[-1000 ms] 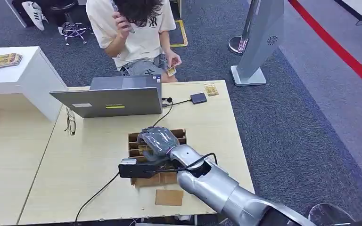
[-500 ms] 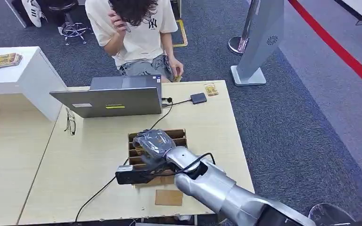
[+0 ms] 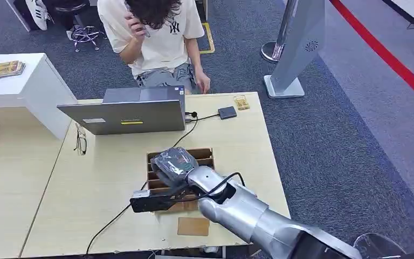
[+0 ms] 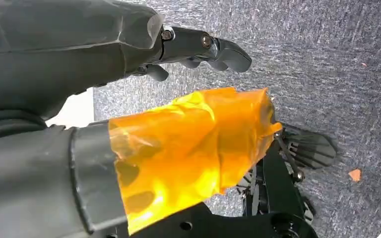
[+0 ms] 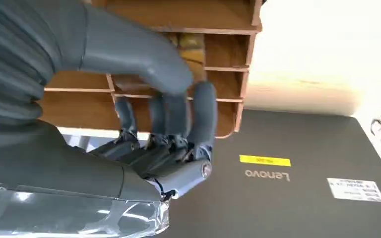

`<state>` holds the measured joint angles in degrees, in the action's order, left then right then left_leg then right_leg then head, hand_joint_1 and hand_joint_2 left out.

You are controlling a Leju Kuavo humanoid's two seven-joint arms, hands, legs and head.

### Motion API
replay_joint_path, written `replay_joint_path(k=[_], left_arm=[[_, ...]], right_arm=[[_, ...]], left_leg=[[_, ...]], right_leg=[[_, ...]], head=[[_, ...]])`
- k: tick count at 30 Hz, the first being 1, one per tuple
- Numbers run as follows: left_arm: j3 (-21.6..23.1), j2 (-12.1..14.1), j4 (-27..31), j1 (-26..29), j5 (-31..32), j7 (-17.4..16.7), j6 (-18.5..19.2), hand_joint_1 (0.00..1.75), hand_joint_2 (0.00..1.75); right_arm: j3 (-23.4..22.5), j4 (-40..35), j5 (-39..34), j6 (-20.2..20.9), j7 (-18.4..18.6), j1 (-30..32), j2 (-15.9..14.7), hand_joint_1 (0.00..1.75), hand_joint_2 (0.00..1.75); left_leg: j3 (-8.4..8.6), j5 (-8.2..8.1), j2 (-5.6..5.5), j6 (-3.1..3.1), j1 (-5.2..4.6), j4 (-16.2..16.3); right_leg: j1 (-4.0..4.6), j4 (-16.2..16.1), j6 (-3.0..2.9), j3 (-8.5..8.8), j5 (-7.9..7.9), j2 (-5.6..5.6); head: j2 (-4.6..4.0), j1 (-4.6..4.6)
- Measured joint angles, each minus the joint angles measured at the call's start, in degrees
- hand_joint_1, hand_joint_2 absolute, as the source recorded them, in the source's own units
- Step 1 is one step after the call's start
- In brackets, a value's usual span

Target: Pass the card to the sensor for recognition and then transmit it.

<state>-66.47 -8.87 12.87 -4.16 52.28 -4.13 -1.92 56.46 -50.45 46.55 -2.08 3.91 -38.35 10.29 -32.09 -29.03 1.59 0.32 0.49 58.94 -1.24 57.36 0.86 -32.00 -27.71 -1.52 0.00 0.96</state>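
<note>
A: Where is the right hand point(image 3: 175, 163) sitting in this moment?

B: It is hovering over the compartmented wooden card box point(image 3: 207, 155) on the light wooden table point(image 3: 108, 172). In the right wrist view the right hand point(image 5: 168, 124) is curling its fingers point(image 5: 204, 116) down toward the box's dividers point(image 5: 129, 91), with the thumb lying across them. Whether anything is pinched inside, I cannot tell.

A: And the card?

B: A yellowish card point(image 5: 191, 47) is showing in one compartment, just beyond the fingertips. Another small card point(image 3: 241, 102) is lying at the far edge of the table, just beside the dark card reader point(image 3: 227, 112).

A: What is the left hand point(image 4: 198, 47) doing?

B: It is hanging over grey carpet, holding nothing; its thumb, wrapped in orange film, is standing apart from the dark fingers point(image 4: 228, 52).

A: What else is appearing?

B: A grey Lenovo laptop point(image 3: 129, 110) is standing behind the box, eyeglasses point(image 3: 80, 139) are lying beside it, and a person point(image 3: 156, 38) is sitting beyond the table.
</note>
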Motion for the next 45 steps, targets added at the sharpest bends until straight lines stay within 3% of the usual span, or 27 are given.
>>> replay_joint_path(k=[13,15,28,45], left_arm=[[-0.02,0.00,0.00,0.01,-0.17,0.00,-0.07,0.00,0.00],[-0.02,0.00,0.00,0.02,-0.17,0.02,-0.07,0.00,0.00],[-0.15,0.00,0.00,0.02,-0.35,0.04,-0.09,0.00,0.00],[-0.39,-0.15,0.00,0.06,-0.72,0.02,-0.09,0.00,0.00]], right_arm=[[0.48,0.52,-1.16,0.46,0.00,-0.36,0.00,1.62,1.75],[0.48,0.55,-1.25,0.48,0.00,-0.38,0.00,1.68,1.75],[0.22,0.68,-3.37,-0.24,-0.07,-0.72,0.00,1.54,1.75],[-6.97,-5.03,-5.25,-1.75,1.62,-0.84,-1.35,1.38,1.75]], left_leg=[[0.02,0.00,0.01,0.00,0.00,0.00],[0.02,0.00,0.01,0.00,0.00,0.00],[0.03,0.01,0.01,0.00,0.00,0.00],[0.00,0.00,0.01,0.00,-0.01,0.00]], right_leg=[[0.01,0.00,0.00,0.02,0.00,0.01],[0.01,0.00,0.00,0.02,0.00,0.01],[0.00,0.00,0.00,0.02,0.00,0.01],[0.00,0.00,0.00,-0.02,0.00,0.01]], head=[[0.00,0.00],[0.00,0.00],[0.00,0.00],[0.00,0.00]])
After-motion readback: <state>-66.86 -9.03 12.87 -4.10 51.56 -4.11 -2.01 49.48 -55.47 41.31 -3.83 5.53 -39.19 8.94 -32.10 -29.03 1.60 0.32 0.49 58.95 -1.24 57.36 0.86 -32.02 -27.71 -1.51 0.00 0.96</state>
